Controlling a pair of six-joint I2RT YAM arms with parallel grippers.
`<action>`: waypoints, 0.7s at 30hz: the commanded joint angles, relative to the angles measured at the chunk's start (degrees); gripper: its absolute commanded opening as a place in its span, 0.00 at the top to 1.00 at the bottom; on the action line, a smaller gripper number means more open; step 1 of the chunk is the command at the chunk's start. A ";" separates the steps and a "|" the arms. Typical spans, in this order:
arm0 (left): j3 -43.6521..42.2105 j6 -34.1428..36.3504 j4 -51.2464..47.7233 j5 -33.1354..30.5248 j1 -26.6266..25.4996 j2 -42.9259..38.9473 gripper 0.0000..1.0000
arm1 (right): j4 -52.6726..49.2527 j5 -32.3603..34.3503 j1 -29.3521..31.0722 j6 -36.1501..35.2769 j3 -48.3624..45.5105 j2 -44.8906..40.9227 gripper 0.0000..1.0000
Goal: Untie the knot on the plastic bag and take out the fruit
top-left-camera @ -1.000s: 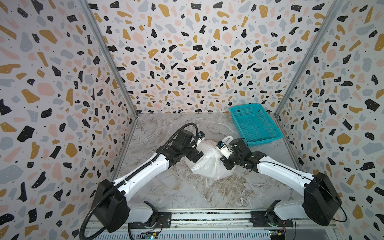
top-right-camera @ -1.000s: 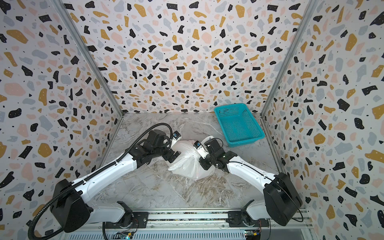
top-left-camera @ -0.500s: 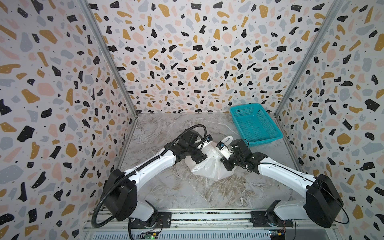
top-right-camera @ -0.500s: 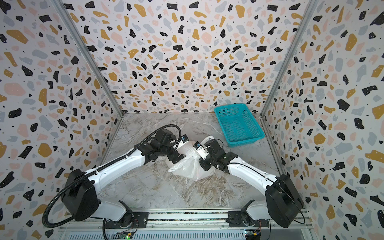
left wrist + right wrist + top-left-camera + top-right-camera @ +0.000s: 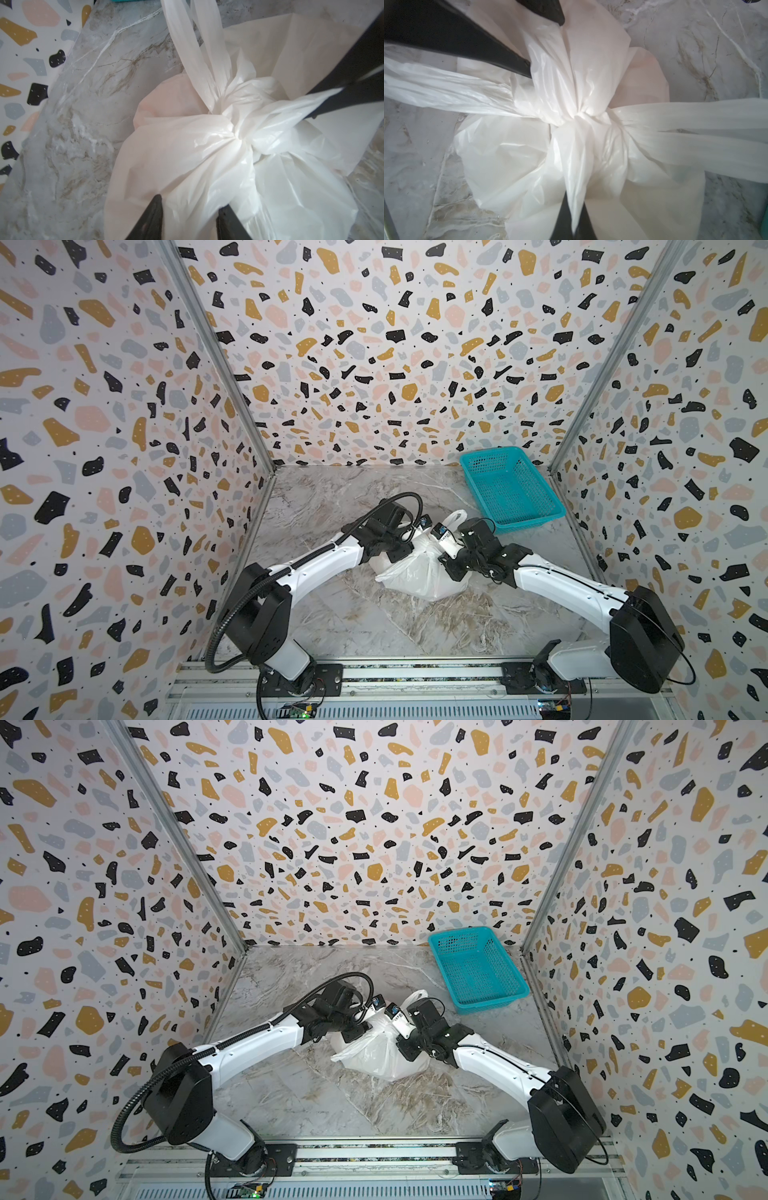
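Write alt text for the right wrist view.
Close-up of the tied knot of a white plastic bag on a marble table. The right gripper pinches a fold of the bag beside the knot; the left gripper straddles plastic on the knot's opposite side.

left tool (image 5: pixel 190 204) and right tool (image 5: pixel 574 207) crowd plastic bag (image 5: pixel 419 576) mid-table, teal basket (image 5: pixel 511 489) fills far right corner, table (image 5: pixel 332 497) bare elsewhere

plastic bag (image 5: pixel 419 574): translucent white | basket (image 5: pixel 509 489): teal mesh | worktop (image 5: pixel 332 497): grey marble, brown veins | walls (image 5: pixel 374 344): terrazzo, ochre, pink, black
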 commanded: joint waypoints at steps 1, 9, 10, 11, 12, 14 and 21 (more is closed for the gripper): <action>1.33 -0.52 -0.86 -1.34 -0.12 -1.39 0.73 | 0.03 0.68 0.17 -0.72 1.66 -0.21 1.00; -1.54 -5.60 0.24 -2.20 0.00 -5.35 1.00 | -0.50 1.16 -1.63 0.09 3.30 0.01 1.00; -2.39 -6.75 1.12 -2.95 0.11 -6.33 1.00 | -0.67 1.04 -2.17 0.59 3.51 -0.11 1.00; -3.27 -7.98 1.94 -3.47 0.33 -7.21 1.00 | -0.67 0.93 -2.78 1.09 3.63 -0.33 1.00; -4.42 -9.64 3.11 -3.87 0.88 -8.30 1.00 | -0.59 0.93 -3.44 1.84 3.68 -0.76 1.00; -6.79 -13.39 5.59 -5.37 2.14 -10.60 1.00 | -0.32 0.88 -4.85 3.46 3.52 -1.54 1.00; -15.43 -23.39 12.29 -7.85 6.41 -19.32 1.00 | 1.15 -1.66 -11.84 11.40 -0.51 -5.23 1.00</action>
